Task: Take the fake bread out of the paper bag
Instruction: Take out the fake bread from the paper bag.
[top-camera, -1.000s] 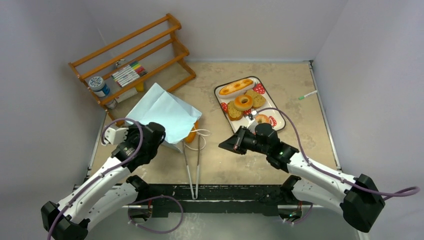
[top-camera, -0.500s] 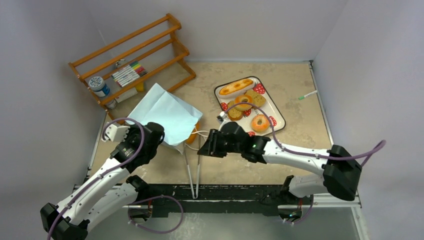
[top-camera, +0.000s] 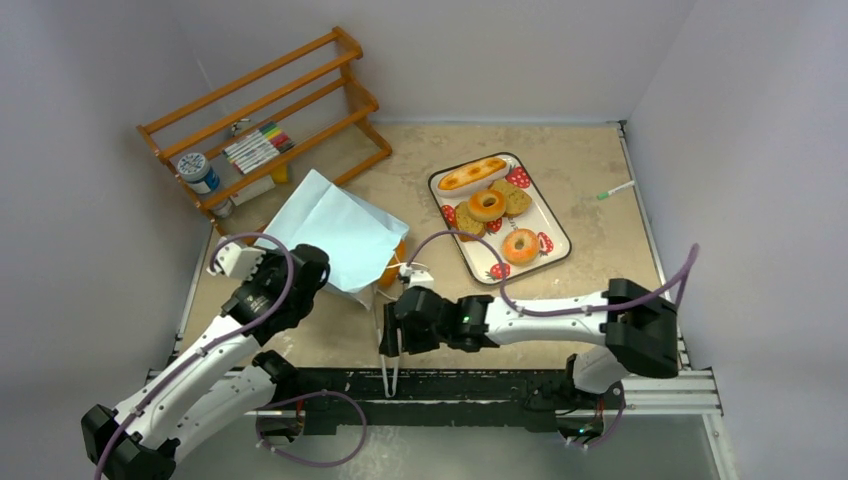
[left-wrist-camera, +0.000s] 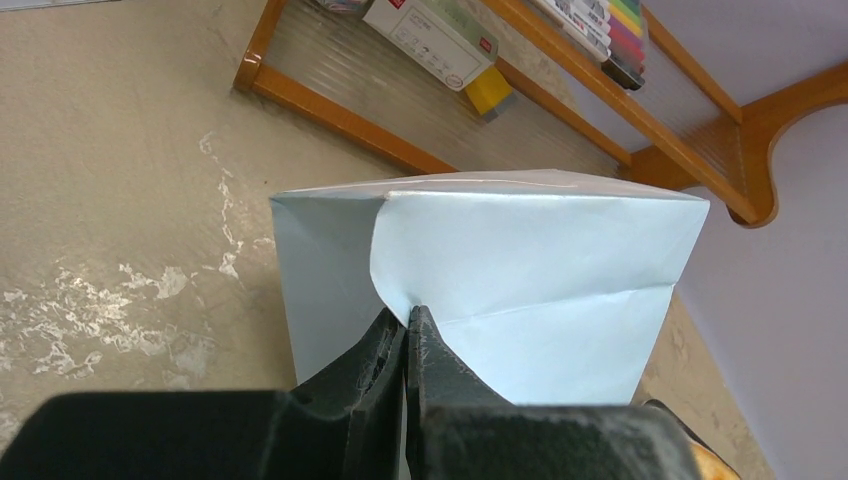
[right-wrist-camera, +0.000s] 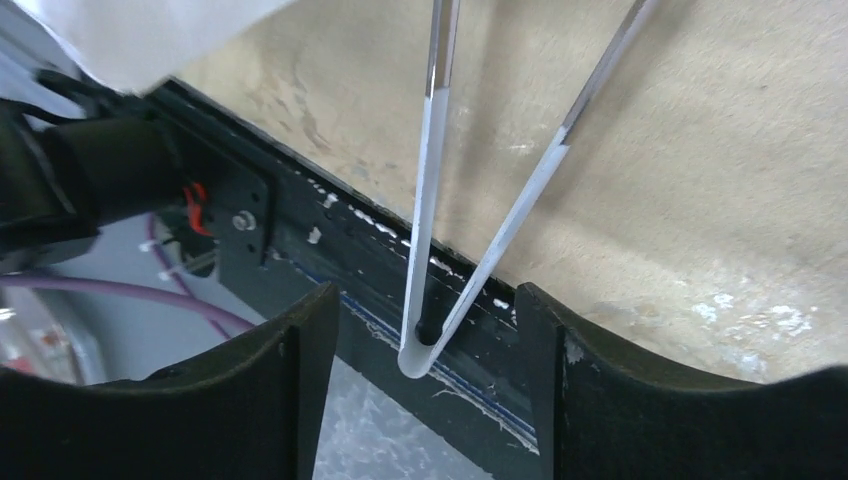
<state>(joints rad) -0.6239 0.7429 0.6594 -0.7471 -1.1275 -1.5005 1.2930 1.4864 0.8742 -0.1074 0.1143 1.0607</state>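
Observation:
The pale-blue paper bag (top-camera: 335, 235) lies tilted on its side, mouth toward the centre. My left gripper (top-camera: 316, 272) is shut on a folded edge of the paper bag (left-wrist-camera: 540, 260), jaws pressed together on the paper (left-wrist-camera: 408, 318). An orange roll (top-camera: 394, 262) pokes out at the bag's mouth. More fake bread lies on the strawberry-print tray (top-camera: 553, 228): a long loaf (top-camera: 472, 173), two bagels (top-camera: 487, 205) and toast. My right gripper (top-camera: 392, 342) hangs open over the metal tongs (top-camera: 390, 320). The tongs' bend (right-wrist-camera: 425, 350) sits between the fingers without touching them.
A wooden rack (top-camera: 265, 115) with markers and a small can (top-camera: 197, 172) stands at the back left. A pen (top-camera: 616, 189) lies at the far right. The black rail (top-camera: 460, 385) of the near table edge runs right under the tongs' bend.
My right arm has swung from the tray leftward and down to the tongs near the table edge, and its jaws have opened. The left gripper has kept its hold on the bag.

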